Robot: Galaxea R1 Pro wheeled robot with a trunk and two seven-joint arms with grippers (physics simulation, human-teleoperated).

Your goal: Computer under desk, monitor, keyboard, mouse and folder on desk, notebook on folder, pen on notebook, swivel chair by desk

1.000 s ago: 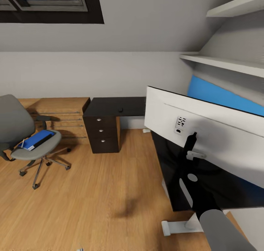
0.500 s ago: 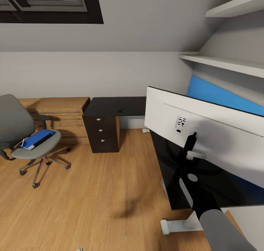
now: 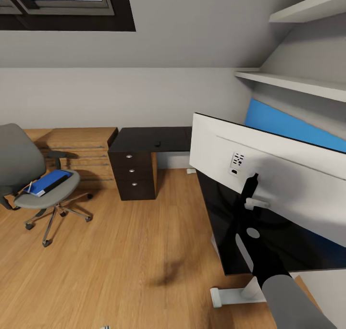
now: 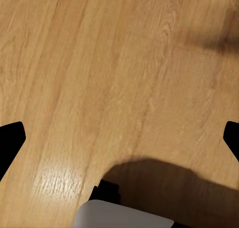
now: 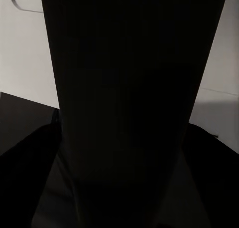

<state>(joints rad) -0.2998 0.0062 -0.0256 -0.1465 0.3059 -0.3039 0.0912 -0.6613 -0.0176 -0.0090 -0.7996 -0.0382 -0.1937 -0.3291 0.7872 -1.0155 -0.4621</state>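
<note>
The very wide flat monitor with the white back and slim black stand (image 3: pixel 269 185) is standing tilted over the glossy black top of the long L-shaped desk (image 3: pixel 144 139), its white back facing the head camera and its stand (image 5: pixel 129 88) looming dark and close in the right wrist view. The right arm, grey-sleeved with a black forearm (image 3: pixel 269 266), is reaching up along that stand, and the right gripper (image 3: pixel 250 194) is sitting right at the stand just below the port panel; whether its fingers are actually clamping the stand cannot be told, since black is lying against black there. A small dark object (image 3: pixel 157 143), too small to identify, is resting on the far wing of the desk, above the black three-drawer unit with round silver knobs (image 3: pixel 133 176).

Well apart, across the wooden plank floor (image 3: pixel 120 252), the grey upholstered swivel chair on its metal five-star base (image 3: pixel 33 185) is standing beside a light wooden low cabinet (image 3: pixel 79 146). The flat bright blue folder (image 3: pixel 48 182) is lying on its seat.

In the left wrist view, the left gripper (image 4: pixel 119 143) is hanging over bare floor with its two black fingertips (image 4: pixel 10 140) spread wide apart, holding nothing.
</note>
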